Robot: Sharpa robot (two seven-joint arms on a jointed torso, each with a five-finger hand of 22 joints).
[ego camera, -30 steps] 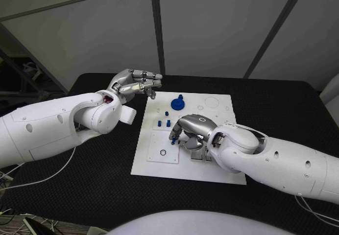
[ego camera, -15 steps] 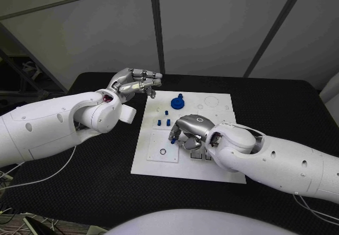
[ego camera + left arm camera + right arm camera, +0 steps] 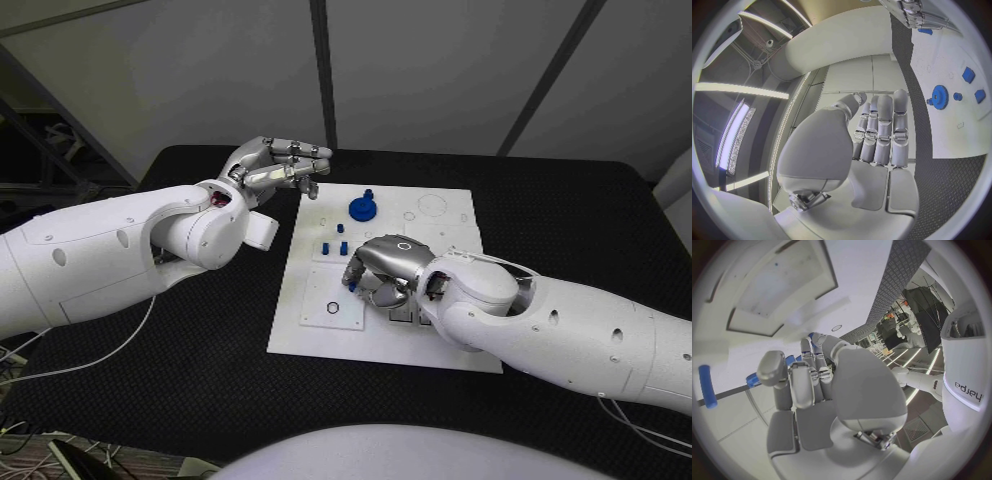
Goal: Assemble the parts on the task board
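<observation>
my right hand (image 3: 387,268) pinches a blue peg (image 3: 352,282) over the board (image 3: 450,228); left hand (image 3: 274,165) curled, holding nothing. gear (image 3: 362,210) seated, small pegs (image 3: 336,250) still loose; most remains.

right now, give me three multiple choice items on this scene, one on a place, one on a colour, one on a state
1. Where is the left hand?
A. beside the far left corner of the task board
B. flat on the board's near edge
C. under the table

2. What colour is the gear on the board?
A. red
B. blue
C. yellow

3. How are the left hand's fingers?
A. spread flat
B. wrapped round a cable
C. curled in, nothing in them

Answers:
1 A, the head view shows it over the black table by that corner.
2 B, it is blue in the head and left wrist views.
3 C, the left wrist view shows the fingers folded in on nothing.
</observation>
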